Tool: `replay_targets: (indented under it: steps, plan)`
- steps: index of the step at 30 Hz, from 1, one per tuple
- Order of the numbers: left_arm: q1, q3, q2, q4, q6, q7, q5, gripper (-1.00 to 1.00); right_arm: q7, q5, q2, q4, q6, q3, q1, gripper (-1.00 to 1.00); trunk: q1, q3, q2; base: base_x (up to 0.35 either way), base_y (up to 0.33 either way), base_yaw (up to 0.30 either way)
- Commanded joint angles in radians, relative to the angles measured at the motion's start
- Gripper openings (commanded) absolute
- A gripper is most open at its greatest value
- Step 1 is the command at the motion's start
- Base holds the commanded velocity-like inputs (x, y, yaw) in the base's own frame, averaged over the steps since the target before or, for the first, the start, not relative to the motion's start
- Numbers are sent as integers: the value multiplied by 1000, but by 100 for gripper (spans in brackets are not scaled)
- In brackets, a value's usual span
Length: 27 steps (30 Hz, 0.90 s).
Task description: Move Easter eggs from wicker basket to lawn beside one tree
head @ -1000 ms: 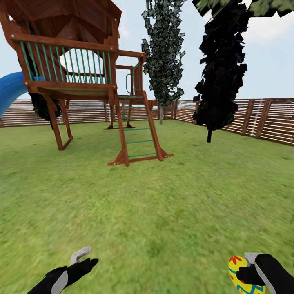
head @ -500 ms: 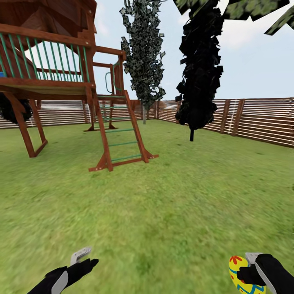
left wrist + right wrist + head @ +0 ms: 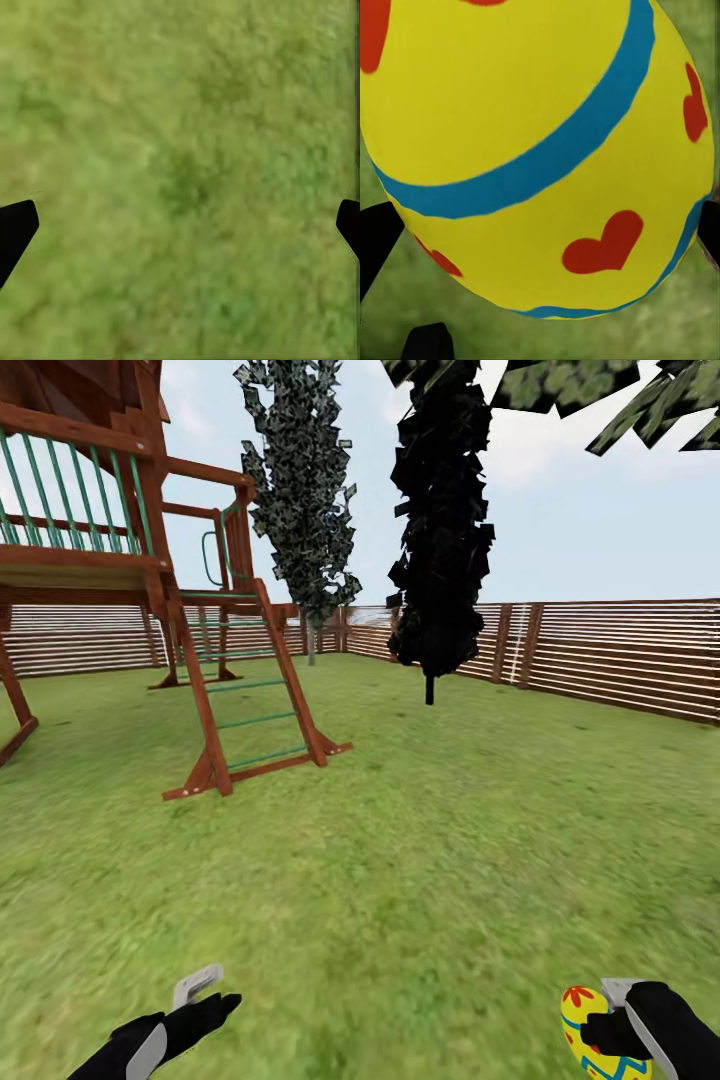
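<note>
The right gripper sits low at five o'clock in the head view, clamped on an Easter egg; in the right wrist view the egg is big and close between the dark fingertips, held snug, I'd judge, so it rides safely across the lawn; the left gripper waits at seven o'clock, spread wide with nothing in it, its tips far apart over bare grass; ahead, the play tower at ten o'clock, an almost black tree at twelve, fence at two; leafy canopy overhangs at one o'clock, trunk unseen; delivery looks under way.
</note>
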Motion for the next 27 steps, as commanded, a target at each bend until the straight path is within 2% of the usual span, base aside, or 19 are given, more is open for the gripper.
replay_targets:
  steps: [1, 27]
  plan:
    - [0, 6, 0, -2, 9, -3, 7, 100, 1, -3, 0, -1, 5, 1, -1, -100, 1, -1, -1, 334, 85, -270]
    - [0, 6, 0, -2, 9, -3, 6, 100, 1, -3, 0, -1, 5, 1, -1, -100, 1, -1, -1, 335, 77, -269]
